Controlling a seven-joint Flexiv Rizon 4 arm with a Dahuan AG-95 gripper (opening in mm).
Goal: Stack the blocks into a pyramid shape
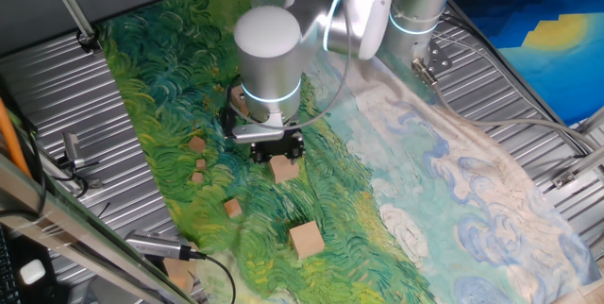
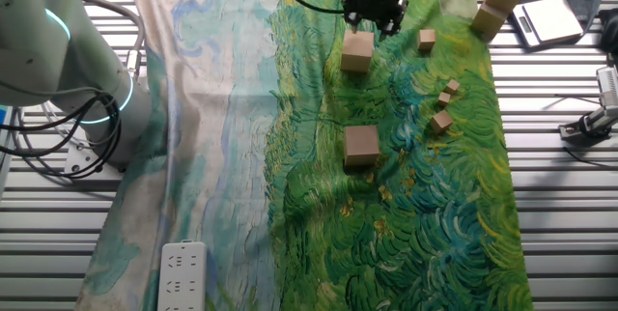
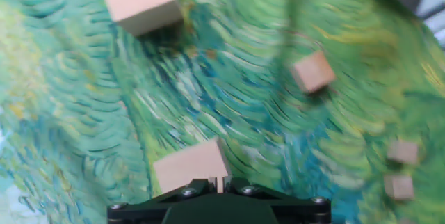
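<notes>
Nearest block: large tan cube (image 3: 191,167) is sitting right at the gripper (image 3: 217,182) in the hand view, on the green swirl-painted cloth (image 3: 229,99); same cube at (image 2: 357,50) and (image 1: 283,167).
Gripper state: I am hovering directly over that cube; I cannot tell how far the fingers are parted, but they are not gripping it.
Other large blocks: second cube (image 2: 361,145) is lying well apart on the cloth; two more (image 2: 502,0) are standing stacked at the cloth's far edge, beside a flat grey device (image 2: 546,21).
Small blocks: four (image 2: 444,98) are lying scattered between the large ones.
Progress: I am judging the pyramid as not yet started; blocks are spread out.
Risk: an off-centre grasp could be twisting the cube, and cloth wrinkles could be tilting any base.
Hidden/unclear: hand view is blurring.
</notes>
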